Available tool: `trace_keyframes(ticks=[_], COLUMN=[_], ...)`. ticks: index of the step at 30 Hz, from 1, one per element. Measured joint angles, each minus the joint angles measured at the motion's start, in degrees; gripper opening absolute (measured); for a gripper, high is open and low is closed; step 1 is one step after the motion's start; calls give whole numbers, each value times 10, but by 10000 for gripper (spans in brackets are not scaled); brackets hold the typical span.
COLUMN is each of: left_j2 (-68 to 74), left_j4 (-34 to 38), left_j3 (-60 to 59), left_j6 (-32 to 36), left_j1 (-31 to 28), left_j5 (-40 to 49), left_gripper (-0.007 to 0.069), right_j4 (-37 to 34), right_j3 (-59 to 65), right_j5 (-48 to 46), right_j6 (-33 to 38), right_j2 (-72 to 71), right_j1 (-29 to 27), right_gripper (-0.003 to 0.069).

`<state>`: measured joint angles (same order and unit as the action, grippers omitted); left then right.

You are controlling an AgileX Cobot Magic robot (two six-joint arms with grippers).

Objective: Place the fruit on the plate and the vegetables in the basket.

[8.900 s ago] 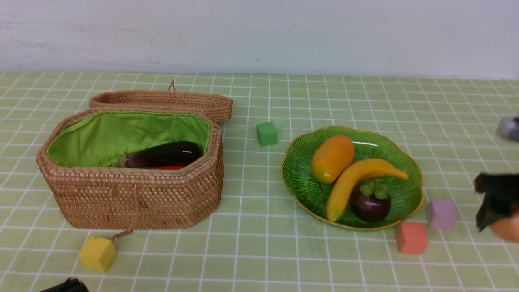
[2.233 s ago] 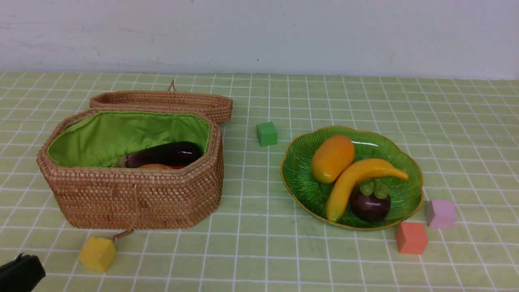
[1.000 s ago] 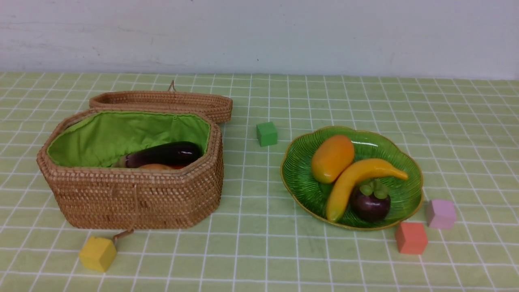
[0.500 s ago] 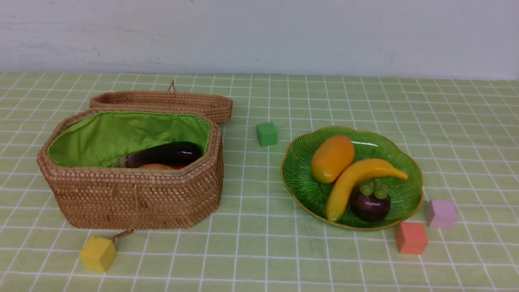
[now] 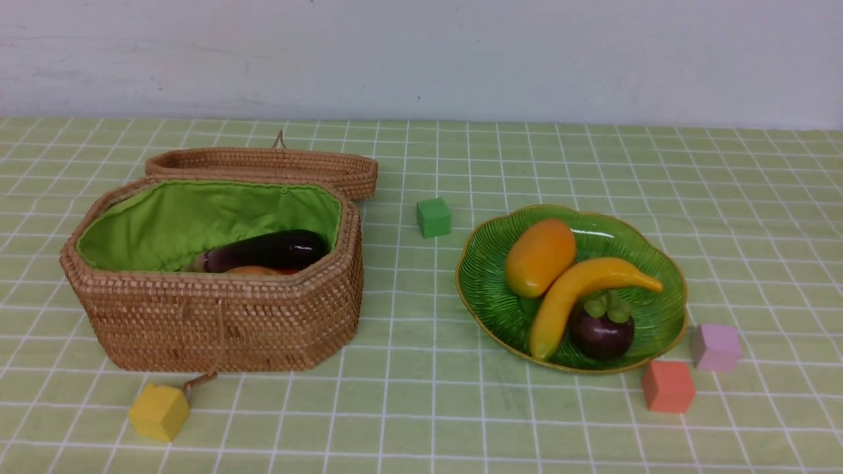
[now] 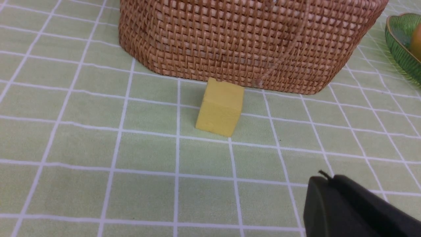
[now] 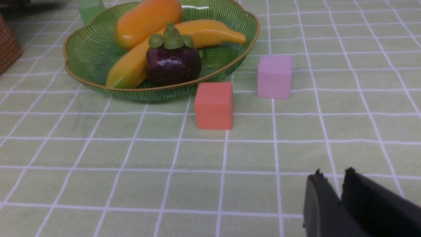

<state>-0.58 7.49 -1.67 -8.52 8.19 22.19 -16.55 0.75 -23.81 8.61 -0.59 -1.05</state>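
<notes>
A: Left side? Where did the basket [image 5: 217,316] sit against the left pincer [image 6: 324,184]?
B: Well ahead of it; yellow cube [image 6: 219,108] between, just before the wicker. Eggplant [image 5: 263,250] lay inside. Pincer tips together, empty.
A: And rightward?
B: Plate [image 7: 88,49] held mango [image 7: 148,18], banana [image 7: 184,36], mangosteen [image 7: 173,61]. Red cube [image 7: 214,105] and lilac cube [image 7: 274,76] stood between plate and right pincer [image 7: 333,179], tips slightly apart, gripping nothing, above the counter [image 7: 98,184].

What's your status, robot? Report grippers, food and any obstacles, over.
Left gripper shut, empty; right gripper slightly apart, empty. Fruit on plate; eggplant in basket, others mostly hidden. Nothing in the way.
</notes>
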Motion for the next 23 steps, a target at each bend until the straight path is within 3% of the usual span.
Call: trace_keyframes(ticks=[23], left_j2=[0], left_j4=[0], left_j3=[0], left_j6=[0], left_j1=[0], left_j5=[0], left_gripper=[2], right_j4=[0], right_j3=[0], right_j5=[0], right_j6=[0], right_j2=[0], right_j1=[0], right_gripper=[141])
